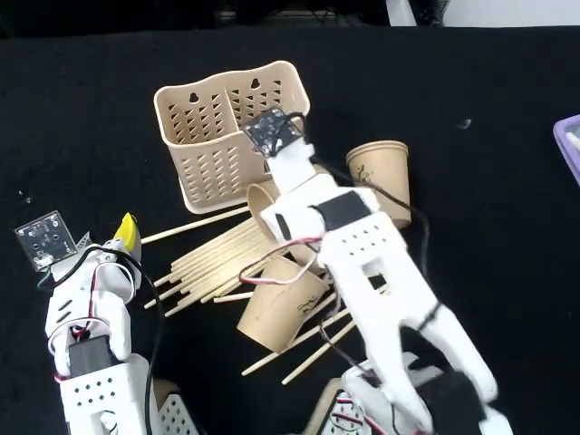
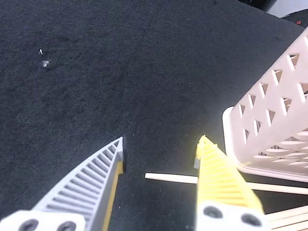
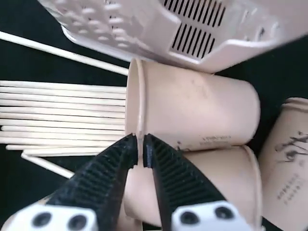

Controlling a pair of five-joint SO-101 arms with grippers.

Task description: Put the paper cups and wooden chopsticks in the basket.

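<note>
The beige slotted basket (image 1: 227,127) stands at the back of the black table. A paper cup (image 3: 192,110) lies on its side against the basket's base, and my right gripper (image 3: 139,149) is shut on its rim. Touching it is a second cup (image 3: 207,183), and a third (image 3: 288,163) stands beside them. In the high view one cup (image 1: 381,177) stands upright and another (image 1: 276,308) lies on the wooden chopsticks (image 1: 217,263). My left gripper (image 2: 161,142) hangs open over bare table, with one chopstick (image 2: 168,178) running under its yellow finger and the basket (image 2: 274,130) close by.
The right arm (image 1: 362,245) crosses over the cups and some chopsticks. A purple object (image 1: 569,145) sits at the table's right edge. Bare black table lies left of the basket and across the far right.
</note>
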